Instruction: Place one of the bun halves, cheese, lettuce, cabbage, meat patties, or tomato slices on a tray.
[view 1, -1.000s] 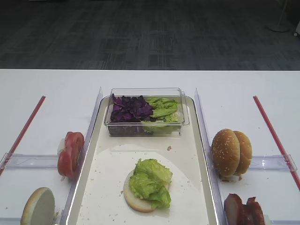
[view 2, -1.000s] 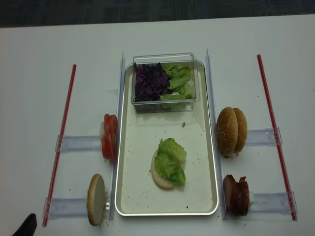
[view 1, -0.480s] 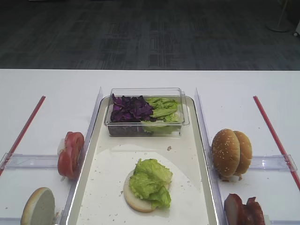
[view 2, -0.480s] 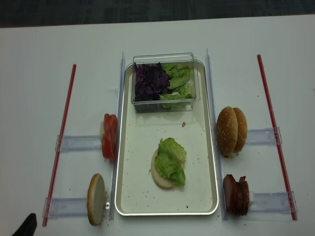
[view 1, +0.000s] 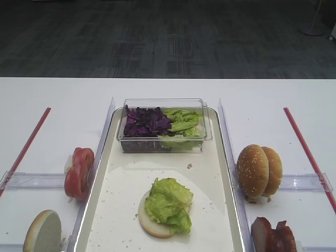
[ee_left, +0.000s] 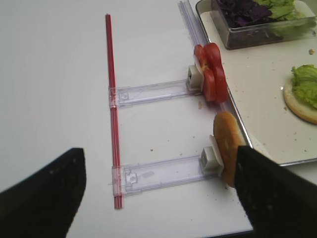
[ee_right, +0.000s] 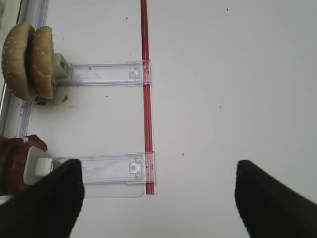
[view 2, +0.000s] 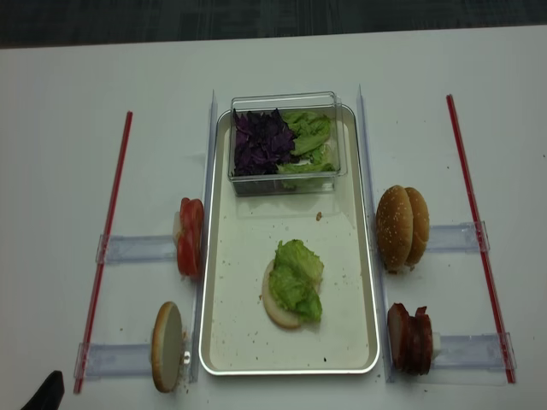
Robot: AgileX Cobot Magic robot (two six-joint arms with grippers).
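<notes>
Exterior high view: a cream tray point(view 1: 223, 173) lies mid-worktop point(view 1: 58, 100), holding a clear box point(view 1: 164, 126) of purple cabbage point(view 1: 146, 122) and greens at its far end, and nearer, a pale bun half point(view 1: 152, 220) topped with lettuce point(view 1: 168, 203). Tomato slices point(view 1: 79, 172) and another bun half point(view 1: 43, 232) stand on edge left of the tray; sesame buns point(view 1: 258, 170) and meat patties point(view 1: 273, 236) stand to its right. Both wrist views show each end effector, left point(ee_left: 158, 191) and right point(ee_right: 157, 198), spread wide above bare worktop, gripping nothing.
</notes>
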